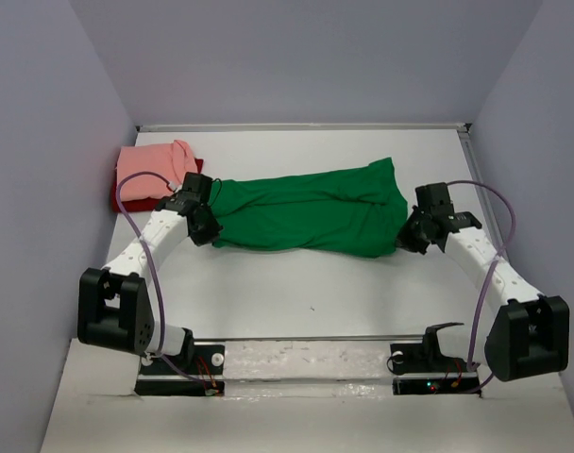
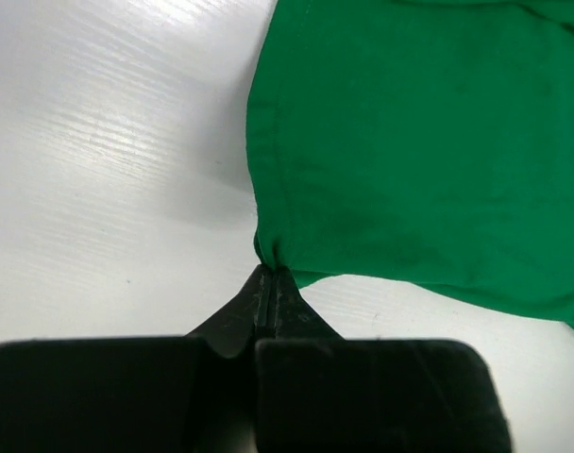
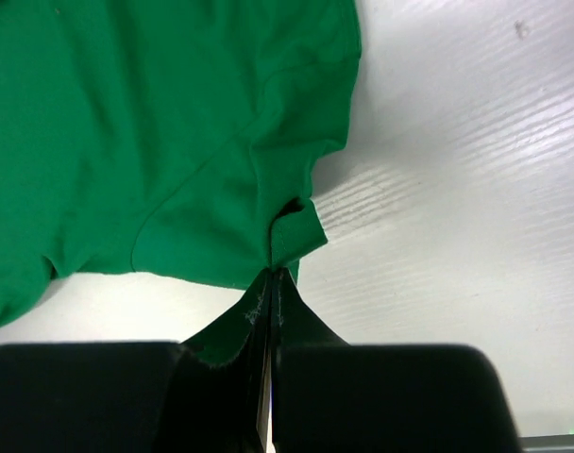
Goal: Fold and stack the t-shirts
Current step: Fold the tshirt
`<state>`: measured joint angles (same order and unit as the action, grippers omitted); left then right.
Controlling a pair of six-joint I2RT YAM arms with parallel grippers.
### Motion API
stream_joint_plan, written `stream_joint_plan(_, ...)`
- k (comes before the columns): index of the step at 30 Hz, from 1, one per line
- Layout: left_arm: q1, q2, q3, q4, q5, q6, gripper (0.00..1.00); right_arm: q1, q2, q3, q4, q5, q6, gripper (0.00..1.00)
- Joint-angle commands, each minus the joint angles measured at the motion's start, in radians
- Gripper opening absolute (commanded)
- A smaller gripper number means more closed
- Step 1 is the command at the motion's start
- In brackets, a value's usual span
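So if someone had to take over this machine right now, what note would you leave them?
Left gripper: jaws shut on one end of the green t-shirt.
Right gripper: jaws shut on that shirt's opposite end.
The green shirt lies stretched between them on the table, bunched lengthwise.
Done: the pink t-shirt lies folded on top of the dark red t-shirt in the far left corner.
Left: finish folding the green one, then set it on that pile.
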<state>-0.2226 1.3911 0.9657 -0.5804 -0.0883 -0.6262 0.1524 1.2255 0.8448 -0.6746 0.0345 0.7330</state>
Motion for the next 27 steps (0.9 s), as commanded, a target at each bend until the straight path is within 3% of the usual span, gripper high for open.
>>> stream_joint_plan(1, -0.003, -0.026, 0.048, -0.05, -0.014, 0.022, 0.0, 0.007, -0.015, 0.1, -0.04, 0.1, -0.014, 0.0)
stream_joint_plan(10, 0.009, -0.047, 0.048, -0.07, -0.022, 0.034, 0.0, 0.007, -0.056, 0.165, -0.1, 0.197, -0.006, 0.0)
stream_joint_plan(18, 0.012, -0.081, -0.022, -0.046, 0.067, 0.023, 0.0, 0.007, -0.09, 0.131, -0.109, 0.146, -0.006, 0.0)
stream_joint_plan(24, 0.012, -0.104, -0.018, -0.065, 0.111, 0.02, 0.0, 0.007, -0.038, 0.197, -0.167, 0.139, -0.024, 0.0)
stream_joint_plan(27, 0.012, -0.158, -0.062, -0.062, 0.122, 0.002, 0.0, 0.016, -0.145, 0.131, -0.16, 0.119, 0.011, 0.0)
